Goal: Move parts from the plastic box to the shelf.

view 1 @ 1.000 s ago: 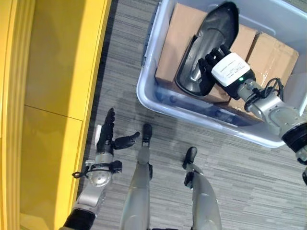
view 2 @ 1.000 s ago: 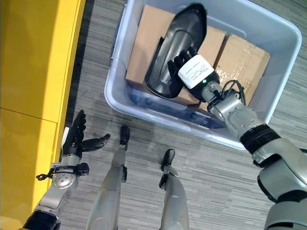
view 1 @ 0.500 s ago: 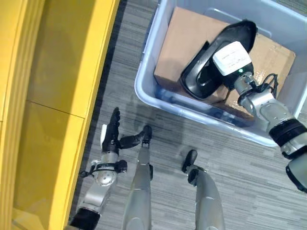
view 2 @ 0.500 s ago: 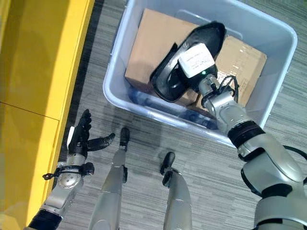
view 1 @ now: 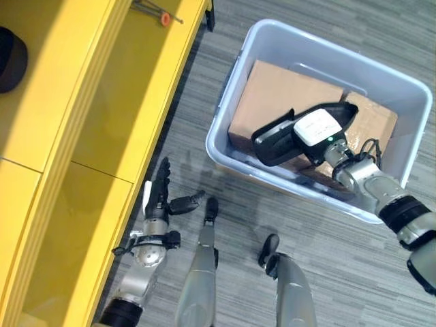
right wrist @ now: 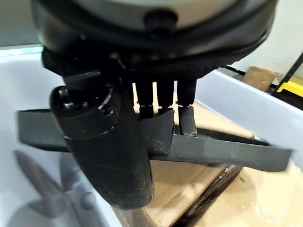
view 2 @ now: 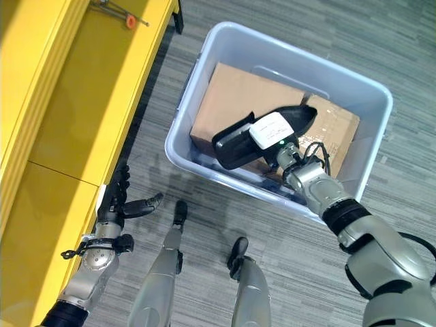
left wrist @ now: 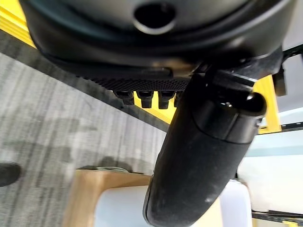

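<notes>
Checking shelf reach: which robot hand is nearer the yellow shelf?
Left. The left robot hand hangs open right beside the yellow shelf. The right robot hand is across the floor inside the plastic box, gripping the black part.

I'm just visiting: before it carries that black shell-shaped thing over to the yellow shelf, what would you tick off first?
1. Grip: right hand has fingers and thumb curled round the black moulded plastic part: ok.
2. Part lifted above the pale plastic box rim: cannot tell.
3. Part free of the brown cardboard cartons: cannot tell.
4. Left hand open, hanging beside the yellow shelf, out of the way: ok.
5. Bare shelf space to set it down: ok; a small orange-tipped tool lies at the far end.
</notes>
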### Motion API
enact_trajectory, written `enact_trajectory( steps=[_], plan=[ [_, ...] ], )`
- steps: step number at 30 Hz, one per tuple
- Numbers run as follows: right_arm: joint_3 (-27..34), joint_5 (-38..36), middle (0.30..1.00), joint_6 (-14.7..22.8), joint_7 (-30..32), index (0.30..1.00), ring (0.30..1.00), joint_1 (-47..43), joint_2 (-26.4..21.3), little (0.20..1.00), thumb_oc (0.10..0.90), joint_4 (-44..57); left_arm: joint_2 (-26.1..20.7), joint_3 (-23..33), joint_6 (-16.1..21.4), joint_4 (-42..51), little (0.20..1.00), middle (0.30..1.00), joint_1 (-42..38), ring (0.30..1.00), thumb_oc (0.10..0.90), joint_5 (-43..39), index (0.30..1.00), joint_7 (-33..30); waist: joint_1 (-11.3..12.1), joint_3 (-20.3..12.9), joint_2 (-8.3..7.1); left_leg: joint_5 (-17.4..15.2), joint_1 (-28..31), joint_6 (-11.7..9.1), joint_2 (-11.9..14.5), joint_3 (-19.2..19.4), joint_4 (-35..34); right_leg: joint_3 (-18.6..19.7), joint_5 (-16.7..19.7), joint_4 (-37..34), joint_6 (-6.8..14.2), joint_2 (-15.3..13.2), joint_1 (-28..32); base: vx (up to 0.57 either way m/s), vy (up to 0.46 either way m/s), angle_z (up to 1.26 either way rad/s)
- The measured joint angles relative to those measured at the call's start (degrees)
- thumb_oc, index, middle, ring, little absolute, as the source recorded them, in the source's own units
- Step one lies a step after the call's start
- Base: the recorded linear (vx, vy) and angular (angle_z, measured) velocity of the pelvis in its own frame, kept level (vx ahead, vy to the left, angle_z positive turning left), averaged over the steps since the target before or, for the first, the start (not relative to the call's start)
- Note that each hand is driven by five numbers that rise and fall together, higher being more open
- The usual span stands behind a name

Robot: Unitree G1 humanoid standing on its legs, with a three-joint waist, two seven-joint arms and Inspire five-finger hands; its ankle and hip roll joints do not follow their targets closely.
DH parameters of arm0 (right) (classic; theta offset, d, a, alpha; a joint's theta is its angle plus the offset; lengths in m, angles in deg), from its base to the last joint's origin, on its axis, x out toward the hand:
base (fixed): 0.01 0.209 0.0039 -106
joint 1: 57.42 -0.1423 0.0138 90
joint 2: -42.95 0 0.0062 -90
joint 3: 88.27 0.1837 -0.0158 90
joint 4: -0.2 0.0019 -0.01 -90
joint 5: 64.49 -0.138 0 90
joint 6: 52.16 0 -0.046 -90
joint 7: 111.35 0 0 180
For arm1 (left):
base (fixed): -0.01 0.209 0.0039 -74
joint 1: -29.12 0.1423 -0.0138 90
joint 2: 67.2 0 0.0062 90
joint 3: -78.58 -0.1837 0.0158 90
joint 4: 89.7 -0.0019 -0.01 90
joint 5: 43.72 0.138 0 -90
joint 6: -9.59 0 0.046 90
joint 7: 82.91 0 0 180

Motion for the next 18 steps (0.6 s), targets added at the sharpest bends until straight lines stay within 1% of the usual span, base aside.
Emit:
enact_trajectory(
  steps=[2,3,4,5,6,7,10,12,14,16,18],
  plan=[
    [1.2,-0.5,0.300,0.4,0.2,0.300,0.300,2.5,-0.7,0.300,0.400,2.8,-0.8,1.1,-0.1,0.1,1.000,1.000,1.4,1.000,0.900,0.0,1.000,0.3,-0.9,-0.9,-1.39,-0.8,2.3,0.2,0.1,0.4,0.0,0.2,0.6,-2.2,0.3,0.3,2.8,0.06,0.015,-0.14],
    [1.2,-0.6,0.300,0.5,0.1,0.300,0.300,2.8,-1.4,0.300,0.400,3.8,-1.0,1.4,-0.3,0.0,1.000,1.000,1.6,1.000,0.900,0.0,1.000,0.8,-1.2,-0.9,-1.49,-0.9,2.8,0.1,0.1,0.5,0.0,0.2,0.9,-3.1,0.5,0.3,3.8,0.09,0.002,-0.05],
    [1.2,-0.6,0.300,0.6,-0.1,0.300,0.300,3.0,-3.2,0.300,0.400,5.6,-1.2,1.5,-0.5,0.0,1.000,1.000,1.5,1.000,0.900,0.0,1.000,1.0,-1.6,-0.9,-1.52,-1.1,3.4,0.0,0.2,0.6,-0.1,0.2,1.3,-4.1,0.6,0.4,4.7,0.09,-0.001,-0.08],
    [2.7,-0.6,0.300,1.4,-0.5,0.300,0.300,4.5,-6.2,0.300,0.400,9.3,-1.3,2.1,-1.0,0.0,1.000,1.000,1.6,1.000,0.900,0.1,1.000,1.8,-1.6,-1.0,-1.58,-1.2,4.6,0.0,0.2,0.8,-0.5,0.3,2.4,-6.2,0.9,0.9,6.6,0.08,0.001,-0.10],
    [4.0,-0.7,0.300,1.7,-0.4,0.300,0.300,5.3,-6.3,0.300,0.400,9.9,-1.6,2.3,-1.1,0.0,1.000,1.000,1.8,1.000,0.900,0.2,1.000,1.8,-1.8,-1.1,-1.73,-1.2,5.3,0.0,0.3,0.9,-0.6,0.3,2.8,-7.2,1.1,1.0,7.6,0.05,0.004,-0.12],
    [4.7,-0.7,0.300,1.9,-0.4,0.300,0.300,5.5,-6.6,0.300,0.400,10.3,-2.1,2.5,-1.3,0.0,1.000,1.000,1.8,1.000,0.900,0.2,1.000,2.0,-2.4,-1.4,-2.07,-1.3,6.2,0.0,0.2,1.2,-0.7,0.4,3.2,-8.4,1.2,0.9,8.8,0.07,0.011,-0.05],
    [6.5,-0.8,0.300,2.9,-1.7,0.300,0.300,6.7,-9.8,0.300,0.400,15.7,-2.3,4.0,-2.0,0.1,1.000,1.000,1.9,1.000,0.900,0.3,1.000,3.0,-2.9,-1.5,-2.13,-1.7,9.0,0.1,0.2,2.0,-0.8,0.3,5.1,-12.4,1.6,1.0,13.2,0.09,0.026,-0.09],
    [9.4,-1.2,0.300,4.8,-3.1,0.300,0.300,9.0,-12.0,0.300,0.400,20.8,-2.3,5.4,-2.3,0.2,1.000,1.000,2.2,1.000,0.900,0.9,1.000,3.6,-3.2,-1.8,-2.17,-2.5,12.3,0.3,-0.2,2.4,-1.6,0.4,6.2,-16.1,2.1,1.2,17.6,0.07,0.026,-0.07],
    [12.8,-2.5,0.300,5.9,-3.3,0.300,0.300,11.6,-12.0,0.300,0.400,24.7,-2.3,7.0,-2.2,0.4,1.000,1.000,2.9,1.000,0.900,2.0,1.000,3.6,-4.1,-4.0,-2.49,-3.6,13.4,0.4,-0.5,2.7,-1.7,0.6,7.0,-19.0,2.5,1.1,19.9,0.07,0.016,-0.04],
    [16.4,-4.7,0.300,7.6,-3.7,0.300,0.300,13.6,-11.6,0.300,0.400,28.4,-2.3,8.2,-2.1,0.5,1.000,1.000,3.4,1.000,0.900,3.0,1.000,3.4,-4.3,-6.4,-2.81,-4.1,14.5,0.3,-0.7,3.6,-1.8,0.8,8.7,-22.5,2.7,1.4,22.1,0.05,0.007,-0.15],
    [16.7,-6.3,0.300,8.4,-3.7,0.300,0.300,13.8,-10.7,0.300,0.400,29.2,-2.3,8.3,-1.5,0.6,1.000,1.000,3.8,1.000,0.900,3.7,1.000,3.4,-4.9,-9.5,-3.42,-4.1,15.3,0.2,-0.9,3.9,-2.6,0.8,9.9,-25.7,2.7,1.6,23.9,0.12,0.033,-0.09]
  ],
)
